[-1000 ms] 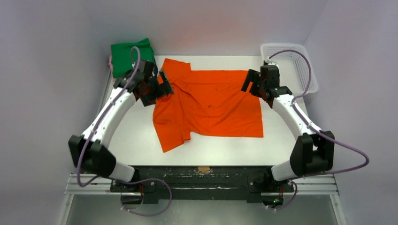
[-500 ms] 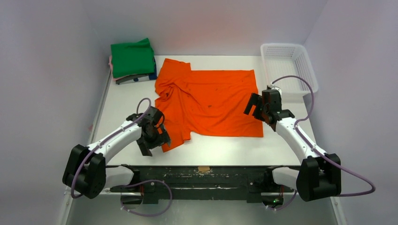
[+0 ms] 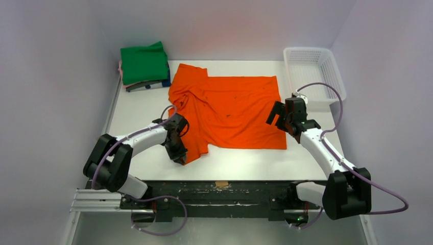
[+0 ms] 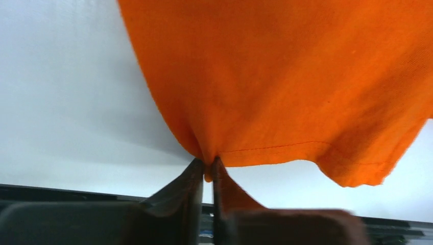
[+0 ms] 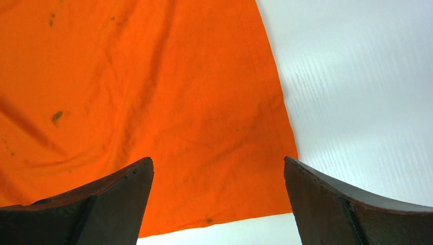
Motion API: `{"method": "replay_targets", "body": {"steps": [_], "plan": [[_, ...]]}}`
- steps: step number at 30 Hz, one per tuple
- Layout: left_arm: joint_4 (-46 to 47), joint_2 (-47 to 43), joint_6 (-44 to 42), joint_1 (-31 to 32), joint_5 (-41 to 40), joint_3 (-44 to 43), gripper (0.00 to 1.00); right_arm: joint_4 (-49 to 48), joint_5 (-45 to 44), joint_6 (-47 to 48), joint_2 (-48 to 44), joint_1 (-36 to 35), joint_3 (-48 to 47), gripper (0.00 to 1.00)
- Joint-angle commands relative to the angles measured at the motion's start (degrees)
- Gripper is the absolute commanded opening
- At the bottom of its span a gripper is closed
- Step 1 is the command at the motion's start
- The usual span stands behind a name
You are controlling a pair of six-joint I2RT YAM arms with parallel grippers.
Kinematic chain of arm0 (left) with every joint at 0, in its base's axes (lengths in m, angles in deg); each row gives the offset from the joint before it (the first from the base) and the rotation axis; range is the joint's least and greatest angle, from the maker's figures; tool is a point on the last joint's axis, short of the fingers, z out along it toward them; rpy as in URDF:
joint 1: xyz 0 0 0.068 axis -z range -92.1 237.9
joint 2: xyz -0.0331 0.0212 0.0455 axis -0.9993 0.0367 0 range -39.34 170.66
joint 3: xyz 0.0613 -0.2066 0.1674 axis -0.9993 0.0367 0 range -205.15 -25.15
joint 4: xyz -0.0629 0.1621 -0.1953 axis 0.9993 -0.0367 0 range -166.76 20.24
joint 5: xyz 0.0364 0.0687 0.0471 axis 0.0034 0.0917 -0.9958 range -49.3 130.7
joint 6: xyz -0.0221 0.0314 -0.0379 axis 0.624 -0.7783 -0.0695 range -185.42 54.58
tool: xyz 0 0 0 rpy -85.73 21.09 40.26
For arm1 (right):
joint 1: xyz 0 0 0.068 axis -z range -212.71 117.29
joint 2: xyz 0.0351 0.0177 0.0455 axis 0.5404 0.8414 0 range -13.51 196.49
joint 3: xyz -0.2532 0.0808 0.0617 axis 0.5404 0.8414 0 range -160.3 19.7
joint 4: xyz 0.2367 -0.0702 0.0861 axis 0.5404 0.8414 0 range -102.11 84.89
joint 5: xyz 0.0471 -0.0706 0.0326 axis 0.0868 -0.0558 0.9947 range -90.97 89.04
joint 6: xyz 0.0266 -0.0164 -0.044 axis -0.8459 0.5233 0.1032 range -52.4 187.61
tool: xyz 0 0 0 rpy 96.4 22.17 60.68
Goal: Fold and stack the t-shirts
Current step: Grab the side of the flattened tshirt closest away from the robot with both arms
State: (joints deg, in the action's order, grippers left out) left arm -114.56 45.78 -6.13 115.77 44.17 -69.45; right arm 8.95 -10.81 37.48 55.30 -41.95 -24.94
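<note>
An orange t-shirt point(image 3: 230, 109) lies spread over the middle of the white table, rumpled along its left side. My left gripper point(image 3: 179, 156) is at the shirt's near-left corner, shut on the hem point(image 4: 265, 150), which is pinched between its fingertips point(image 4: 196, 168). My right gripper point(image 3: 278, 115) hovers open over the shirt's right edge point(image 5: 270, 102), with nothing between its fingers point(image 5: 127, 184). A folded green t-shirt point(image 3: 144, 63) tops a small stack at the far-left corner, with pink and dark blue edges showing beneath it.
A white mesh basket point(image 3: 314, 71) stands at the far-right corner. Grey walls close in the table on three sides. Bare table point(image 3: 138, 109) shows to the left of the orange shirt and along the near edge.
My left arm swung from the far-left stack down to the shirt's near-left corner and closed on the hem. My right gripper drew nearer along the shirt's right edge, still open.
</note>
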Motion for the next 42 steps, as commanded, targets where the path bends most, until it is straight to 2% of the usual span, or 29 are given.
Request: {"method": "replay_targets", "body": {"steps": [1, 5, 10, 12, 14, 21, 26, 31, 38, 42], "plan": [[6.62, 5.82, 1.62, 1.63, 0.28, 0.97, 0.00, 0.34, -3.27, -2.12, -2.25, 0.18, 0.41, 0.96], [3.73, 4.42, 1.45, 2.91, 0.27, 0.17, 0.00, 5.96, -6.00, -5.14, -2.90, 0.18, -0.35, 0.96], [-2.29, -2.53, 2.59, 4.76, -0.23, 1.70, 0.00, 11.27, -6.47, -9.00, -2.61, 0.25, 2.05, 0.95], [-1.69, -5.58, 3.60, 6.01, 1.10, 3.73, 0.00, 11.71, -5.29, -10.61, -1.43, 0.23, 3.45, 0.91], [-1.04, -7.65, 4.47, 7.35, 2.60, 5.42, 0.00, 11.99, -4.45, -11.75, -0.18, 0.22, 4.57, 0.83], [-4.17, -9.39, 5.94, 11.99, 3.35, 5.84, 0.00, 14.11, -6.92, -15.59, -1.66, 0.28, 8.15, 0.77], [-5.40, -9.40, 5.77, 12.47, 2.46, 4.90, 0.00, 11.57, -9.35, -16.49, -3.14, 0.59, 10.47, 0.73], [-7.40, -10.12, 5.00, 12.56, 0.85, 3.30, 0.00, 7.54, -10.25, -16.79, 0.07, 1.02, 11.17, 0.68], [-8.75, -10.60, 3.90, 12.55, -0.47, 1.89, 0.00, 1.24, -8.15, -18.72, 2.97, 1.11, 14.10, 0.52], [-9.44, -10.11, 3.29, 12.49, -0.55, 1.13, 0.00, 1.11, -6.50, -18.10, 2.99, 1.15, 14.61, 0.25]]}}
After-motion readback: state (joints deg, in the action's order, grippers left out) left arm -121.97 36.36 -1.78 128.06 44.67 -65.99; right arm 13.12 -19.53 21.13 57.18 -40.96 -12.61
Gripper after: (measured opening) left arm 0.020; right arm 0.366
